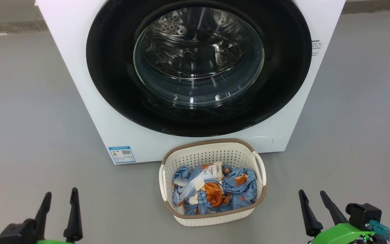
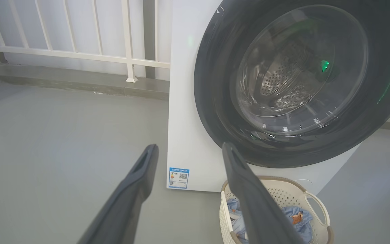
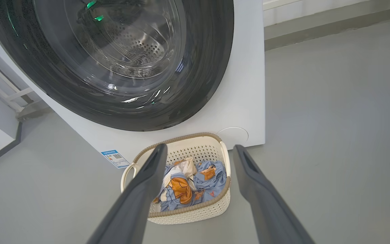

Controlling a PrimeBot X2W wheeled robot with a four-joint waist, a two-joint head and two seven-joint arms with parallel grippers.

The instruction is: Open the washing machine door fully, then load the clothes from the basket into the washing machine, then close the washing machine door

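Left gripper (image 1: pixel 61 191) and right gripper (image 1: pixel 312 192) stand spread, empty, at bottom corners. Door (image 1: pixel 113 67) looks stiff, glossy, slippery; hook its rim.

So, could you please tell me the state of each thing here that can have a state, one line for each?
washing machine door: closed.
washing machine: nothing seen inside through the door.
basket: upright in front of the machine, holding the clothes.
clothes: crumpled inside the basket, not yet loaded.
left tool: open, holding nothing.
right tool: open, holding nothing.
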